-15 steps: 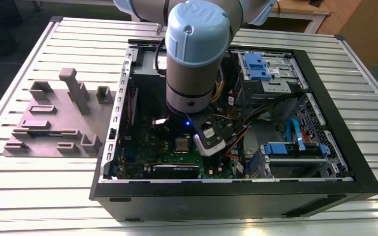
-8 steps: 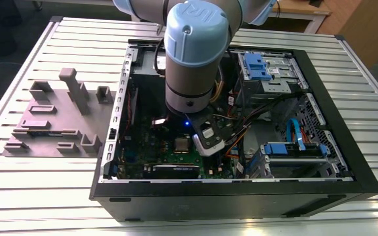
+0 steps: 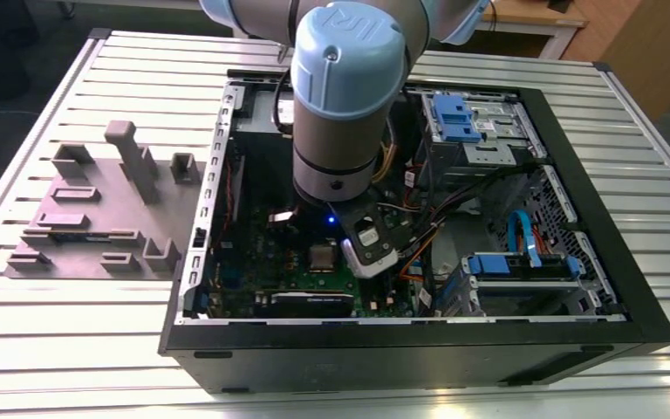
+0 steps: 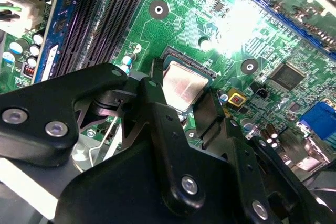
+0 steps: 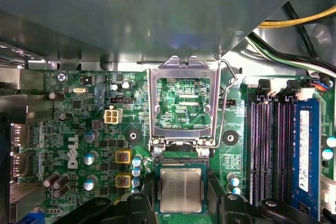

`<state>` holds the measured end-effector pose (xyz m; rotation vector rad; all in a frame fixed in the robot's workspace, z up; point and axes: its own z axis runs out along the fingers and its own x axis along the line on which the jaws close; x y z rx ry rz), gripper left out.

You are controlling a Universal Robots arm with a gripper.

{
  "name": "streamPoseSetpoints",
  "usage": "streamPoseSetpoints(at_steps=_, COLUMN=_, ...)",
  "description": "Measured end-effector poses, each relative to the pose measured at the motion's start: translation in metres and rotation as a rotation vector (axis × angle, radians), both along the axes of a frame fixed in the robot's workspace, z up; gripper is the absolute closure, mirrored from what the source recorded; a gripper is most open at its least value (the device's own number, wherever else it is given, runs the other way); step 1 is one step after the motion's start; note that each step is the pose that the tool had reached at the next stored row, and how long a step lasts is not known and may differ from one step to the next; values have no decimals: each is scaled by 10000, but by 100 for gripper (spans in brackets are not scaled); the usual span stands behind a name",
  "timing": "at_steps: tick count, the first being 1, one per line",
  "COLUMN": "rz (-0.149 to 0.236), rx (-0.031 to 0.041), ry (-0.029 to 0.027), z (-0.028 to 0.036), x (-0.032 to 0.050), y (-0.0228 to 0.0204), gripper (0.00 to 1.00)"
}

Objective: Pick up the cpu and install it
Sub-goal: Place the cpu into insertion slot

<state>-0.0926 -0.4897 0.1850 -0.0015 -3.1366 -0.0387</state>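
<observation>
Nearest the lens, in the second wrist view: black linkage of the gripper (image 4: 181,90), jaws closed against two opposite edges of the cpu (image 4: 184,85). The silver lid faced up, with a thin green rim around it.

In the first wrist view, the cpu (image 5: 180,190) sat between the gripper (image 5: 180,195) tips, directly over the socket (image 5: 181,157) on the green motherboard (image 5: 105,129). Could not tell whether the chip was fully seated or just above the contacts. The metal load plate (image 5: 182,103) stood swung open, hinged at the socket edge, with the wire lever (image 5: 226,108) released alongside it. The memory slots (image 5: 268,150) lay just beside the socket, and a blue memory module (image 5: 307,156) sat past them.

In the exterior view, the arm (image 3: 341,87) reached down into the open computer case (image 3: 428,345) lying on the slatted table (image 3: 79,332). A grey fixture block (image 3: 91,218) stood on the table to the exterior view's left of the case.
</observation>
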Motion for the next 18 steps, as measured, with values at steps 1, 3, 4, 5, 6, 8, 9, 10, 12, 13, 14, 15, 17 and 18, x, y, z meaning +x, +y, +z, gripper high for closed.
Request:
streamPoseSetpoints(at_steps=1, rz=0, rx=2, ry=-1, z=-2, x=0, y=0, gripper=53)
streamPoseSetpoints(at_steps=3, rz=0, rx=5, ry=-2, z=-3, x=1, y=1, gripper=53)
streamPoseSetpoints(at_steps=4, rz=0, rx=6, ry=-3, z=-4, x=1, y=1, gripper=53)
streamPoseSetpoints(at_steps=5, rz=-1, rx=6, ry=-3, z=-4, x=1, y=1, gripper=53)
streamPoseSetpoints(at_steps=6, rz=-1, rx=6, ry=-3, z=-4, x=0, y=1, gripper=53)
streamPoseSetpoints(at_steps=8, rz=-2, rx=7, ry=-1, z=-6, x=0, y=1, gripper=53)
streamPoseSetpoints(at_steps=9, rz=-4, rx=9, ry=1, z=-6, x=-1, y=2, gripper=52)
streamPoseSetpoints(at_steps=10, rz=-5, rx=10, ry=-1, z=-7, x=-1, y=2, gripper=52)
streamPoseSetpoints(at_steps=12, rz=-1, rx=10, ry=-5, z=-7, x=2, y=1, gripper=47)
streamPoseSetpoints(at_steps=13, rz=0, rx=9, ry=-4, z=-6, x=3, y=2, gripper=47)
streamPoseSetpoints(at_steps=14, rz=0, rx=9, ry=-4, z=-6, x=3, y=2, gripper=47)
streamPoseSetpoints(at_steps=15, rz=0, rx=9, ry=-5, z=-6, x=3, y=2, gripper=47)
streamPoseSetpoints(at_steps=17, rz=-1, rx=10, ry=-4, z=0, x=3, y=2, gripper=47)
streamPoseSetpoints(at_steps=18, rz=0, rx=15, ry=1, z=6, x=4, y=3, gripper=47)
